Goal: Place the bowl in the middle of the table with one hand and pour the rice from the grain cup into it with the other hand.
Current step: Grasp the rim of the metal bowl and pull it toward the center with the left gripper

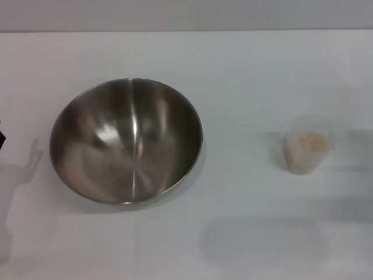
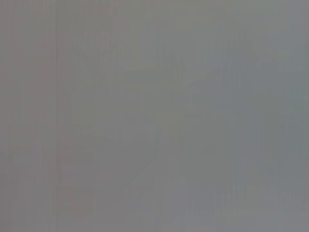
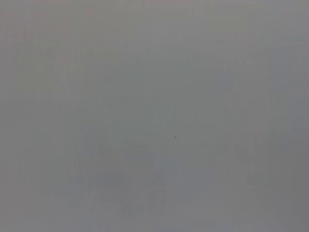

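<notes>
At the far left edge we see only a dark sliver, maybe our left hand [image 1: 2,139]; we cannot tell its state. The bowl [image 1: 126,140] sits left on the worktop [image 1: 245,76], empty. It is shiny and could slip. The cup [image 1: 308,152] with rice [image 1: 310,139] stands well right; it could tip. Our right hand is unseen.

My wrist views show nothing but flat, even grey, with no pattern I can make out. From my head view, the table [image 1: 245,70] is plain white, crossed by soft grey shadows. The bowl [image 1: 126,140] is silvery steel, brushed inside, with bright streaks and darker brownish-grey patches. The grain cup [image 1: 307,145] is frosted, milky white, and the rice [image 1: 310,139] in it is pale beige.
</notes>
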